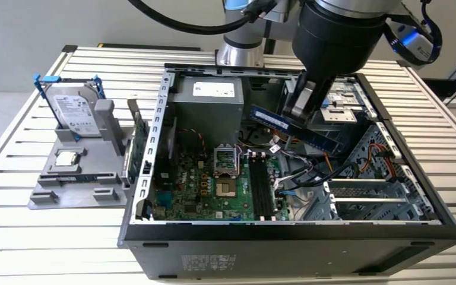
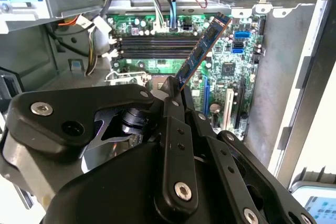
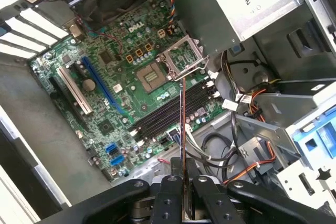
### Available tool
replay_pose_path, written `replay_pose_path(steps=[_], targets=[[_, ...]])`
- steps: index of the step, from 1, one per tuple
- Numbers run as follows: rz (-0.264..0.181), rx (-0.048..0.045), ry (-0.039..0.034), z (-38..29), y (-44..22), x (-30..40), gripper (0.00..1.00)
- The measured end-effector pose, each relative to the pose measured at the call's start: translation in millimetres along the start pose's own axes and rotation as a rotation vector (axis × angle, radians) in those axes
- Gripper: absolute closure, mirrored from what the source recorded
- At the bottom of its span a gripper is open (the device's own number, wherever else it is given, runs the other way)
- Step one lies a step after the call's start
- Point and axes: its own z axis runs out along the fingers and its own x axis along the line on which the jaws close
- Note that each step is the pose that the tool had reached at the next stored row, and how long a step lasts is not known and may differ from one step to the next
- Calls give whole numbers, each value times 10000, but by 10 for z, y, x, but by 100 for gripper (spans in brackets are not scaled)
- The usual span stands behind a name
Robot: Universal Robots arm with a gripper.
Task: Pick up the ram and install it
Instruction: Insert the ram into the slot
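My gripper (image 1: 298,113) is shut on the ram (image 1: 295,127), a long thin blue-green stick with dark chips, held in the air inside the open computer case (image 1: 157,119). The ram (image 2: 202,53) slants out from between the black fingers (image 2: 170,103) in the second wrist view. In the first wrist view the ram (image 3: 182,129) appears edge-on, above the black memory slots (image 3: 170,111) of the green motherboard (image 3: 100,66). In the exterior view the slots (image 1: 260,187) lie below the ram and toward the front, apart from it.
A silver hard drive in a blue frame (image 1: 73,110) stands on a grey holder (image 1: 73,178) at the exterior view's left. A green expansion card (image 1: 138,148) stands beside the case wall. Loose cables (image 1: 307,172), the power supply (image 1: 208,101) and drive bays (image 1: 347,107) crowd the case.
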Motion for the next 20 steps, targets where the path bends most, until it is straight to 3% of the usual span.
replay_pose_path(steps=[20], targets=[[1672,135,-21,0,0,0,100]])
